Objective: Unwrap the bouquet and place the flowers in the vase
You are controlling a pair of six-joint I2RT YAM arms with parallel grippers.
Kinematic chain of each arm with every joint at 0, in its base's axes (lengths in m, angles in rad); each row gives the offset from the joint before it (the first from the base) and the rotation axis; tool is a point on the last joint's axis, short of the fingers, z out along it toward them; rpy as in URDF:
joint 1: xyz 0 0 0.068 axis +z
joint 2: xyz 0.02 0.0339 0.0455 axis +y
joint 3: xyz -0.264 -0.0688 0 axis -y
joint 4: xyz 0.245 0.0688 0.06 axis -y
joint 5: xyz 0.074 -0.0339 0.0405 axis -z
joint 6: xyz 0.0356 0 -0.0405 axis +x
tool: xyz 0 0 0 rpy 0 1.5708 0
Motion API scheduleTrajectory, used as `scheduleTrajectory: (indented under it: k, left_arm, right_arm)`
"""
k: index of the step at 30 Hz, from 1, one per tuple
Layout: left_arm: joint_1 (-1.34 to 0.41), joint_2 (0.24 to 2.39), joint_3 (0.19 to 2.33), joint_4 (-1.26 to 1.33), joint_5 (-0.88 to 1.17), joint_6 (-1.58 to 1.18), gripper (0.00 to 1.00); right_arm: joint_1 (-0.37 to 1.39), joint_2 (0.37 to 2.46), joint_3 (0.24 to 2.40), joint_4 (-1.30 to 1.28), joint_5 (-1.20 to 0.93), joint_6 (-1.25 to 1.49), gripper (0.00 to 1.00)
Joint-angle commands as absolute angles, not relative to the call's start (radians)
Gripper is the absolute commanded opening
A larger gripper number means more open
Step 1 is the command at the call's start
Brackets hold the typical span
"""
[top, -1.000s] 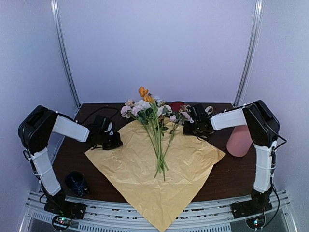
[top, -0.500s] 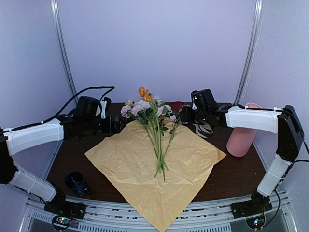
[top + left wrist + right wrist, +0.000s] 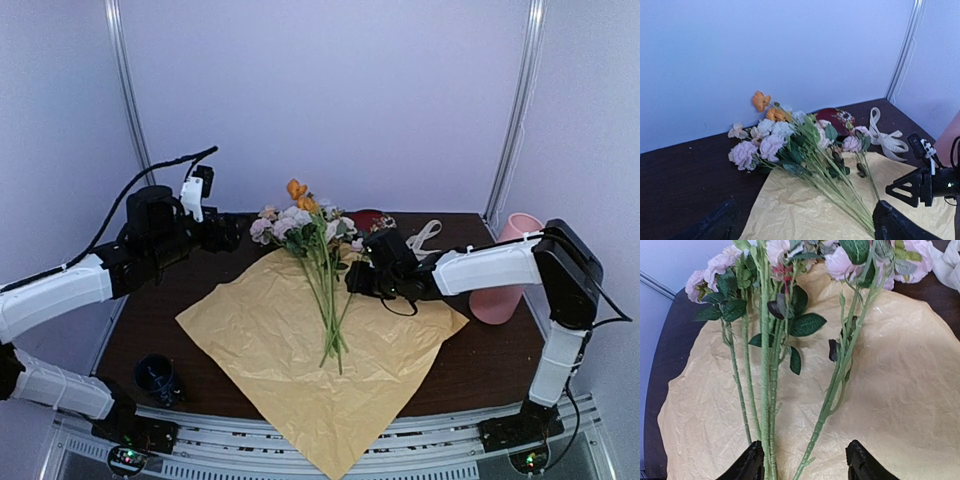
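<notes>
Where the crinkly yellow-tan paper sheet (image 3: 290, 360) lies spread flat, we list pink, white and orange flowers on long green stems (image 3: 325, 290), blooms toward 12 o'clock | tall smooth pink cylindrical vase (image 3: 495, 300): upright, 3 o'clock | left gripper (image 3: 230, 232): spread, empty, 10 o'clock | right gripper (image 3: 805, 460): spread, straddling stems

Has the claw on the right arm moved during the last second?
Yes. The right gripper moved left, away from the pink vase, toward the flower stems.

free: bare paper (image 3: 280, 370) near edge | obstacles: flowers (image 3: 318, 250) across paper centre; vase (image 3: 500, 295) right; cup (image 3: 157, 378) front-left
</notes>
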State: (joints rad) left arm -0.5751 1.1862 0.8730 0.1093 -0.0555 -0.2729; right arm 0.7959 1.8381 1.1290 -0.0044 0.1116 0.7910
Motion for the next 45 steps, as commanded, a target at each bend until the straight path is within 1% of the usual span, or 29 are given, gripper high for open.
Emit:
scheduleTrajectory:
  k: [1,8,14,34,38,43,45]
  left_arm:
    - [-0.573,1.249,0.868,0.1,0.037,-0.256,0.95]
    - [-0.574,1.273,0.876,0.086,0.042,-0.267,0.93]
    - [-0.574,1.289,0.88,0.086,0.07,-0.272,0.91]
    - [-0.574,1.34,0.897,0.07,0.082,-0.278,0.89]
    - [-0.575,1.344,0.899,0.068,0.085,-0.281,0.89]
    - [-0.575,1.344,0.899,0.067,0.08,-0.279,0.88]
    - [-0.574,1.344,0.902,0.067,0.07,-0.276,0.88]
  right_arm:
    - [0.791,1.869,1.124,0.057,0.089,0.897,0.54]
    - [0.772,1.936,1.151,0.077,0.061,0.959,0.48]
    - [0.755,1.974,1.136,0.114,0.02,0.995,0.4]
    - [0.738,2.006,1.092,0.21,-0.09,1.073,0.2]
    - [0.738,2.007,1.087,0.219,-0.103,1.081,0.14]
    - [0.736,1.966,1.067,0.237,-0.08,1.08,0.0]
    - [0.736,1.938,1.062,0.23,-0.062,1.072,0.0]
